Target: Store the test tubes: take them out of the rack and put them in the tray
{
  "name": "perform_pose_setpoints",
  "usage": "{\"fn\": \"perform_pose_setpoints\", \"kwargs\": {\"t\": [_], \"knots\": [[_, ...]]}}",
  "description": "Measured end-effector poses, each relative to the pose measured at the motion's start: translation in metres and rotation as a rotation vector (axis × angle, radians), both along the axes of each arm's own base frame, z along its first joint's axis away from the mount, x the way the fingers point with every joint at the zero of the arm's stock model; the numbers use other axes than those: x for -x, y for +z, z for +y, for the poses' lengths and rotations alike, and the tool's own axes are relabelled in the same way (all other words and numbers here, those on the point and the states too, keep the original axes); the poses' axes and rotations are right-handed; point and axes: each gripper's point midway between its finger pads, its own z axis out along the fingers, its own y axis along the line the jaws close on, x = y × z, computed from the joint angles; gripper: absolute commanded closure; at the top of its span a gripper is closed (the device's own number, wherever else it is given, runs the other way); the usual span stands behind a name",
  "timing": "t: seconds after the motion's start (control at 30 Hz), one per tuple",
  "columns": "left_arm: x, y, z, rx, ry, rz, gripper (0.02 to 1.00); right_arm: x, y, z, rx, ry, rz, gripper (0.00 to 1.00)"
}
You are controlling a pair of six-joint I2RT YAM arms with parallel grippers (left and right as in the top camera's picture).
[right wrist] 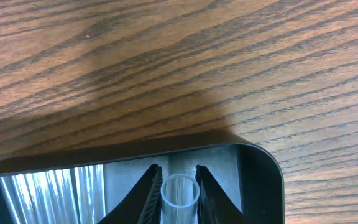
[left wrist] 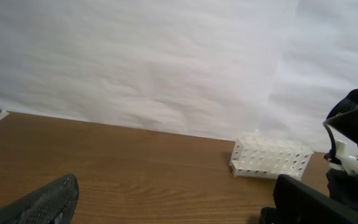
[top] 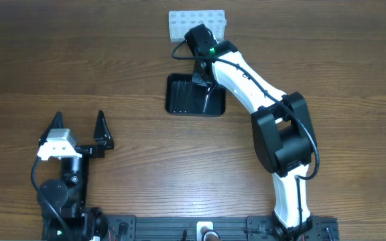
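**Hidden or cut off**
- Right gripper (right wrist: 179, 185): only the fingertips show; in the top view the wrist covers them.
- The test tube's body is cut off at the picture edge in the right wrist view.
- Rack (top: 180, 24): whether any tubes remain in it cannot be made out.

**Orientation**
- The right fingers clamp the test tube between them, over the black tray (right wrist: 261, 182), near its corner.
- The tube's mouth faces the wrist; its long axis runs across the fingers.
- Other clear tubes (right wrist: 55, 186) lie in the tray to one side of the fingers.

**Surroundings**
- Left gripper (top: 79, 128): fingers spread, nothing between them, well apart from the tray.
- Wood-grain table (top: 112, 67); white backdrop (left wrist: 135, 62) behind the rack.
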Motion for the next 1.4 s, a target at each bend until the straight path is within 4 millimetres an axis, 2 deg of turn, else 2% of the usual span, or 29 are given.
{"fn": "perform_pose_setpoints", "kwargs": {"t": [0.17,0.33,0.47,0.53,0.6,0.63,0.73,0.8,0.87,0.9,0.93,1.0,1.13,1.2,1.3,1.4], "knots": [[0.0,0.0,0.0,0.0,0.0,0.0,0.02,0.0,-0.006,0.0,0.005,0.0,0.009,0.755],[0.0,0.0,0.0,0.0,0.0,0.0,0.02,0.0,-0.007,0.001,0.005,0.004,0.008,0.514],[0.0,0.0,0.0,0.0,0.0,0.0,0.02,0.002,-0.006,0.005,0.007,0.019,0.008,0.395],[0.0,0.0,0.0,0.0,0.0,0.0,0.02,0.001,0.002,0.009,0.005,0.05,-0.014,0.332],[0.0,0.0,0.0,0.0,0.0,0.0,0.02,-0.005,0.024,0.016,-0.006,0.092,-0.083,0.297],[0.0,0.0,0.0,0.0,0.0,0.0,0.02,-0.009,0.043,0.019,-0.015,0.12,-0.137,0.286],[0.0,0.0,0.0,0.0,0.0,0.0,0.02,-0.018,0.104,0.023,-0.04,0.201,-0.286,0.266],[0.0,0.0,0.0,0.0,0.0,0.0,0.02,-0.017,0.155,0.015,-0.049,0.233,-0.393,0.248],[0.0,0.0,0.0,0.0,0.0,0.0,0.02,-0.014,0.202,-0.002,-0.053,0.242,-0.489,0.231],[0.0,0.0,0.0,0.0,0.0,0.0,0.02,-0.012,0.23,-0.019,-0.049,0.231,-0.548,0.224],[0.0,0.0,0.0,0.0,0.0,0.0,0.02,-0.011,0.244,-0.029,-0.044,0.222,-0.578,0.218],[0.0,0.0,0.0,0.0,0.0,0.0,0.02,-0.006,0.282,-0.066,-0.027,0.17,-0.661,0.18],[0.0,0.0,0.0,0.0,0.0,0.0,0.02,0.008,0.328,-0.129,0.031,0.087,-0.766,0.007],[0.0,0.0,0.0,0.0,0.0,0.0,0.02,0.021,0.342,-0.155,0.064,0.057,-0.811,0.009],[0.0,0.0,0.0,0.0,0.0,0.0,0.02,0.04,0.351,-0.171,0.096,0.048,-0.883,0.009],[0.0,0.0,0.0,0.0,0.0,0.0,0.02,0.062,0.35,-0.18,0.116,0.045,-0.98,0.009]]}}
